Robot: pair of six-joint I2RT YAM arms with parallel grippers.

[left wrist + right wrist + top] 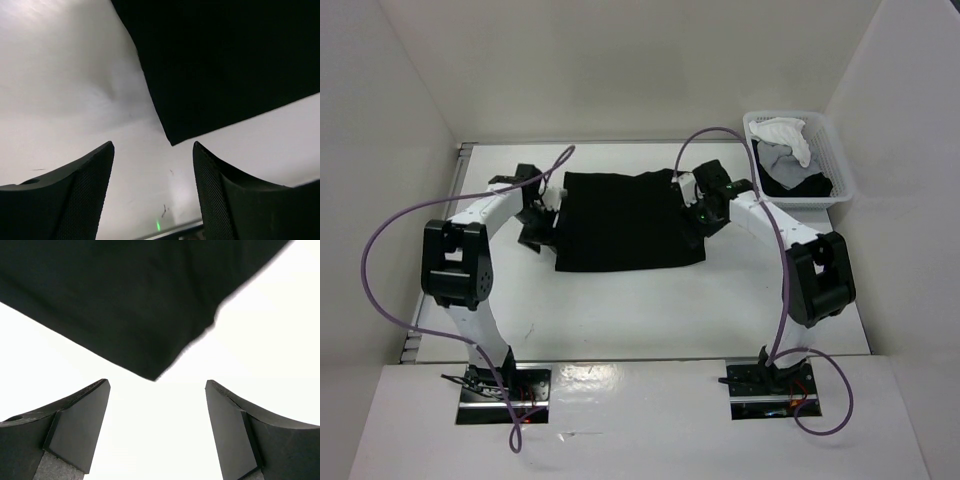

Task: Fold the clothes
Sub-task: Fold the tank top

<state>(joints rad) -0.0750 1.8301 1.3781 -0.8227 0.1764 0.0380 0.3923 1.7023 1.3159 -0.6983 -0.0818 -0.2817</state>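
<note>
The left gripper [152,195] stands apart and empty, a corner of the black top [225,65] just ahead.

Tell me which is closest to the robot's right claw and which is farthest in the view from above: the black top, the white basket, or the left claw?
1. Plain black soft-fabric top, just left of the right claw.
2. White plastic mesh basket, at the far right corner.
3. Left claw, across the top at its left edge.

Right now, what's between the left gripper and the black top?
Nothing: only bare white table separates the open left gripper from the corner of the black top, seen in the left wrist view.
</note>
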